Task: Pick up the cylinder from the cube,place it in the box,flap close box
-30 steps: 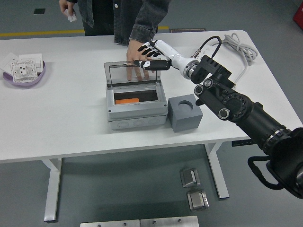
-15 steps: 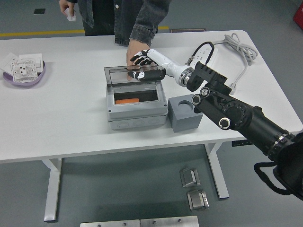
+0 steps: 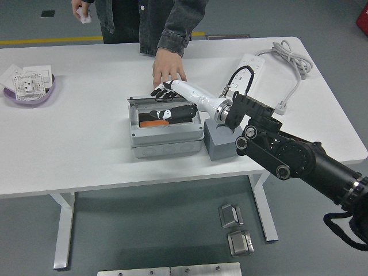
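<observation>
The grey box (image 3: 167, 138) stands at mid-table, and its clear lid (image 3: 145, 109) is only partway closed, still tilted up above the opening. Below the lid I see the orange cylinder (image 3: 153, 123) lying inside the box. My right hand (image 3: 165, 103) is at the edge of the raised lid with black fingers (image 3: 157, 91) spread, holding nothing. The grey cube (image 3: 221, 146) sits just right of the box, its top partly hidden by my right arm. A person's hand (image 3: 168, 70) rests on the table just behind the box.
A purple dish (image 3: 8, 95) with white switch plates sits at the far left. A white power strip (image 3: 250, 64) and its cable lie at the back right. The person's other hand (image 3: 82, 10) holds something white at the top edge.
My right hand has come down and to the left, bringing the lid from upright to partway closed. The person's hand stayed just behind the box.
</observation>
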Controlling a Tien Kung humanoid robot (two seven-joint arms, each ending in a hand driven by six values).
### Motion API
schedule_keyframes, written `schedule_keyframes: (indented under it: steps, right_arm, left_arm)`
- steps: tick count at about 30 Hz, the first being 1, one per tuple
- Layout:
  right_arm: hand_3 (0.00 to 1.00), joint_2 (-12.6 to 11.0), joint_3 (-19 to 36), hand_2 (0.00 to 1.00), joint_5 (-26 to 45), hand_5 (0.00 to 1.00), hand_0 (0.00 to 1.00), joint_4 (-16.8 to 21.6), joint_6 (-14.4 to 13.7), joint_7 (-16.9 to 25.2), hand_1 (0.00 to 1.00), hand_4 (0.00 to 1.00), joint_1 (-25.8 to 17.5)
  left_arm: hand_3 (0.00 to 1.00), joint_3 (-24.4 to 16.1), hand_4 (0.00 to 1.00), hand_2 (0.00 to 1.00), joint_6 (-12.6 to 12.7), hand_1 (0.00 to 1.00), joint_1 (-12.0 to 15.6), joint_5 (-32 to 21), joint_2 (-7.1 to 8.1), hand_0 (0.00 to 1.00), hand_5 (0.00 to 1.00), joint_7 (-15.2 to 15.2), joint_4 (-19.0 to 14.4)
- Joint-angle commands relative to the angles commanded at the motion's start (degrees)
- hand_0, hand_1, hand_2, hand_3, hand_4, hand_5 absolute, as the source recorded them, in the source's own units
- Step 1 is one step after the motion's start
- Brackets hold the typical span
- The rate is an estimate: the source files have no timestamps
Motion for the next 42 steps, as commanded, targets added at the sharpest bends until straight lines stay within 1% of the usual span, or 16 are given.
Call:
schedule_keyframes:
  steps: [5, 10, 15, 19, 22, 25, 28, 31, 33, 35, 37, 39, 40, 42]
  right_arm:
    - [0.785, -1.0, 0.4, 0.76, -0.5, 0.508, 0.755, 2.6, 0.0, -0.7, 0.723, 0.776, -1.8]
    - [0.79, -1.4, 1.3, 0.763, -0.8, 0.508, 0.744, 4.3, -0.1, -1.1, 0.714, 0.775, -3.6]
    - [0.79, -2.1, 3.9, 0.763, -2.1, 0.508, 0.744, 6.1, 0.3, -1.5, 0.714, 0.775, -5.3]
    - [0.793, -4.5, 8.8, 0.765, -3.8, 0.507, 0.742, 10.2, 1.4, -2.5, 0.714, 0.775, -8.5]
    - [0.794, -7.1, 13.9, 0.765, -4.6, 0.507, 0.745, 14.7, 2.3, -3.2, 0.716, 0.774, -12.4]
    - [0.794, -8.9, 18.3, 0.765, -4.4, 0.507, 0.745, 18.4, 2.5, -3.0, 0.716, 0.774, -15.8]
    - [0.796, -10.6, 23.6, 0.766, -2.4, 0.507, 0.748, 22.5, 1.8, -1.8, 0.716, 0.775, -20.1]
    - [0.796, -11.1, 28.6, 0.766, 0.7, 0.507, 0.748, 25.3, 0.3, 0.8, 0.716, 0.775, -24.3]
    - [0.796, -10.8, 32.1, 0.766, 3.6, 0.507, 0.748, 25.6, -1.3, 3.2, 0.716, 0.775, -27.4]
    - [0.791, -9.9, 35.8, 0.765, 7.4, 0.506, 0.747, 24.3, -2.8, 6.1, 0.713, 0.775, -30.5]
    - [0.791, -9.0, 38.6, 0.765, 11.4, 0.506, 0.747, 22.5, -3.4, 8.6, 0.713, 0.775, -33.0]
    - [0.791, -7.8, 41.3, 0.765, 15.7, 0.506, 0.747, 20.2, -3.3, 11.2, 0.713, 0.775, -35.6]
    - [0.765, -7.3, 42.4, 0.747, 17.8, 0.501, 0.727, 19.3, -3.3, 12.2, 0.697, 0.772, -36.6]
    - [0.765, -6.3, 45.0, 0.747, 22.1, 0.501, 0.727, 18.0, -3.5, 13.4, 0.697, 0.772, -38.4]
  left_arm:
    - [0.881, -0.3, 0.797, 0.707, 0.0, 0.682, 0.2, 0.1, -0.04, 0.71, 0.461, 0.0, 0.0]
    - [0.88, -0.5, 0.797, 0.707, 0.1, 0.682, 0.4, 0.1, -0.08, 0.71, 0.46, 0.1, 0.0]
    - [0.88, -0.9, 0.797, 0.707, 0.1, 0.682, 0.5, 0.4, -0.21, 0.71, 0.46, 0.2, 0.0]
    - [0.88, -1.4, 0.796, 0.707, 0.1, 0.682, 0.6, 0.7, -0.31, 0.709, 0.459, 0.4, 0.0]
    - [0.88, -1.7, 0.795, 0.706, 0.1, 0.682, 1.0, 0.8, -0.43, 0.709, 0.457, 0.5, 0.0]
    - [0.88, -2.1, 0.795, 0.706, 0.1, 0.682, 1.1, 1.1, -0.54, 0.709, 0.457, 0.7, 0.0]
    - [0.879, -2.0, 0.793, 0.707, 0.1, 0.681, 1.0, 0.9, -0.62, 0.709, 0.454, 0.7, 0.0]
    - [0.879, -2.0, 0.793, 0.707, 0.1, 0.681, 1.1, 1.0, -0.58, 0.709, 0.454, 0.6, 0.0]
    - [0.879, -2.0, 0.793, 0.707, 0.1, 0.681, 1.2, 1.0, -0.57, 0.709, 0.454, 0.6, 0.0]
    - [0.879, -2.1, 0.792, 0.705, 0.1, 0.681, 1.4, 1.0, -0.62, 0.709, 0.452, 0.6, 0.0]
    - [0.879, -2.3, 0.792, 0.705, 0.1, 0.681, 1.6, 1.1, -0.74, 0.709, 0.452, 0.6, 0.0]
    - [0.879, -2.3, 0.792, 0.705, 0.1, 0.681, 1.8, 1.1, -0.92, 0.709, 0.452, 0.7, 0.0]
    - [0.878, -2.4, 0.791, 0.706, 0.1, 0.681, 1.8, 1.0, -1.0, 0.709, 0.45, 0.7, 0.0]
    - [0.878, -2.1, 0.791, 0.706, 0.1, 0.681, 1.8, 0.8, -1.15, 0.709, 0.45, 0.6, 0.0]
